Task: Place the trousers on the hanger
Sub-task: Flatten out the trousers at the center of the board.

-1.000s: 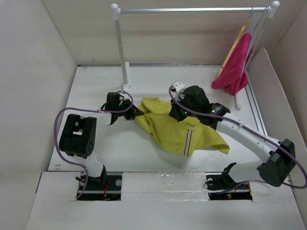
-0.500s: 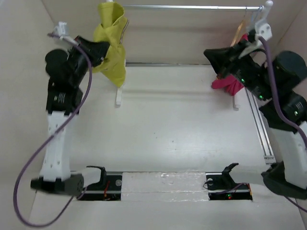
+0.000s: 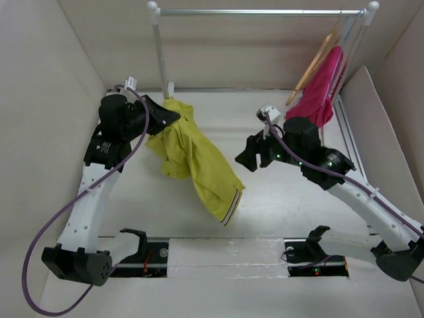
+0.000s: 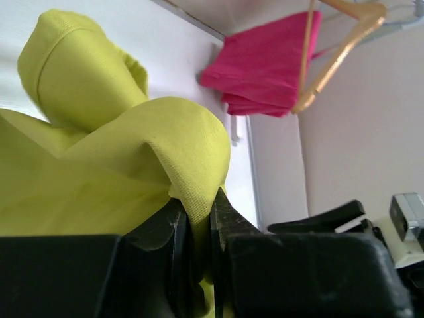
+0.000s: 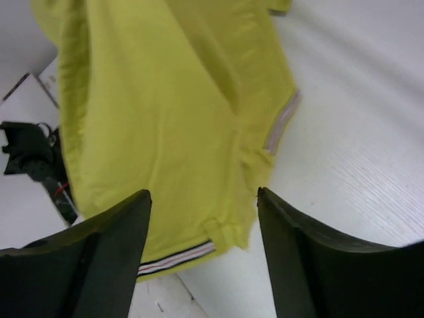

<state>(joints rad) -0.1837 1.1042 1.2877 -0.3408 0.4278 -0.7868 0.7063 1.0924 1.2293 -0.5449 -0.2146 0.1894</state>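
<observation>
My left gripper (image 3: 173, 118) is clamping the trousers (image 3: 199, 159), now hanging lower near the tabletop's (image 3: 278, 212) far-left corner. My right gripper (image 3: 246, 156), spread apart, is withdrawing from the hanger (image 3: 311, 66) toward them.

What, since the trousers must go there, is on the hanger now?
A magenta-pink garment is draped over the hanger; the bar under that cloth is covered.

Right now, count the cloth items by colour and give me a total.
Yellow-green trousers: 1
Magenta-pink garment: 1
Total: 2
</observation>
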